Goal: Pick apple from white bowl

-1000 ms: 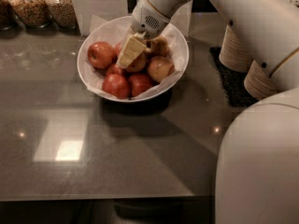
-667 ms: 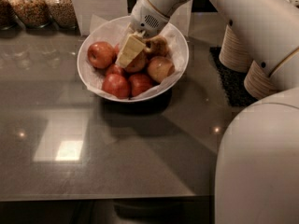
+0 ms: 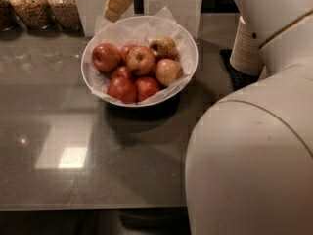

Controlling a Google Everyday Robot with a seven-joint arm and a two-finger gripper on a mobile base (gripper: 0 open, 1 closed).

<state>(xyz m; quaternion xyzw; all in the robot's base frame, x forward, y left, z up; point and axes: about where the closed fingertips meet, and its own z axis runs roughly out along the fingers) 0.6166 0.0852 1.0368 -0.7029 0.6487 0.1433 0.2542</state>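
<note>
The white arm was seen filling the right side. The bowl was set on the grey counter. The gripper was held above the bowl's far-left rim, clear of the fruit; whether it was spread or closed could not be told. The apple was lodged mid-bowl among redder ones, round, stem hollow turned upward, pinkish-red with a pale blush.

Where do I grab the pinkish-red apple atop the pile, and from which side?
Grip the apple across its widest middle, coming straight down: it sits topmost in the white bowl, stem dimple up, other apples crowding its sides. The tool hangs above the bowl's rear-left rim.
</note>
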